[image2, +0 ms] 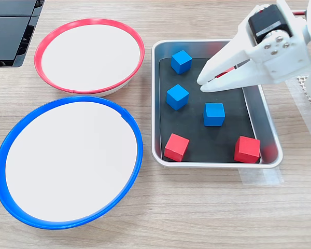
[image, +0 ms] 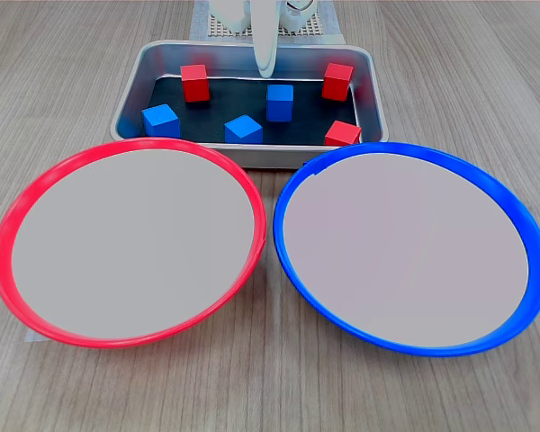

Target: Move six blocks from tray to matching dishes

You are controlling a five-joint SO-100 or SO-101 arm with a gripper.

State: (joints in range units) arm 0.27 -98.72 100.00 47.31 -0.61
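The silver tray (image: pixel 130 90) (image2: pixel 156 104) holds all six blocks. Three blue blocks (image: pixel 161 120) (image: pixel 243 130) (image: pixel 280 102) and three red blocks (image: pixel 195 83) (image: pixel 337 81) (image: pixel 343 133) lie spread over its black bottom. In the second exterior view the white gripper (image2: pixel 201 84) hovers above the tray between two blue blocks (image2: pixel 181 61) (image2: pixel 177 97); its tips meet and hold nothing. It covers most of one red block. In the first exterior view the gripper (image: pixel 266 70) points down over the tray's far half. The red-rimmed dish (image: pixel 126 243) (image2: pixel 88 57) and the blue-rimmed dish (image: pixel 405 247) (image2: pixel 67 161) hold nothing.
The two dishes sit side by side, close against the tray's long edge, on a wooden table. A black device (image2: pixel 10 31) lies at the second exterior view's top left. A white mesh mat (image2: pixel 307 91) lies under the arm's base. Clear tape (image2: pixel 259 176) sticks by the tray's corner.
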